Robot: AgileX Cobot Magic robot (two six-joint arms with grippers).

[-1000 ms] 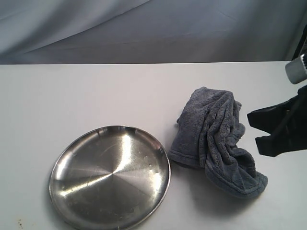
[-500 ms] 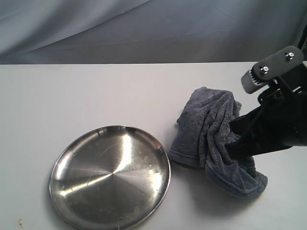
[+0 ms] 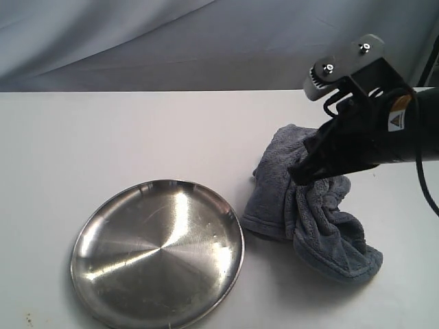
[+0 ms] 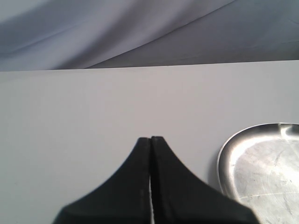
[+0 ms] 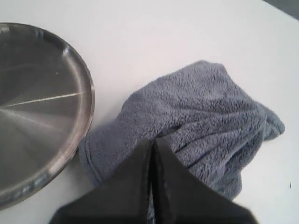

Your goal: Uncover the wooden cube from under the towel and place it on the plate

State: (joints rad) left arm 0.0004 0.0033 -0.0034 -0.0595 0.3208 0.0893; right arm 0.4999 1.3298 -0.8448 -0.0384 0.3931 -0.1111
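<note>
**Towel heaped beside plate, both hands closed**

Exterior view: blue-grey towel [image 3: 309, 212] crumpled on white table [image 3: 103, 137], hemmed left edge just beside rim of shiny steel plate [image 3: 158, 253], touching or a hair apart, hard to say which. Plate to left of towel, nearer the camera. Right hand [image 3: 300, 175] reaching in from the right on a black arm, tip over upper middle of towel. Contact with the plush not judgeable from this angle. Grey draped backdrop [image 3: 206, 41] behind table. Wooden cube not visible in any view.

Left wrist view: left hand [image 4: 150, 139] with fingers pressed together, only a hairline seam between them, nothing gripped. White table beneath, curved edge of plate [image 4: 261, 163] near one side of the hand.

Right wrist view: right hand [image 5: 153, 141] likewise closed tip to tip, no cloth visible in the seam, poised over thick folds of towel [image 5: 205, 112]. Rim of plate [image 5: 37, 107] close against towel's hem.
</note>
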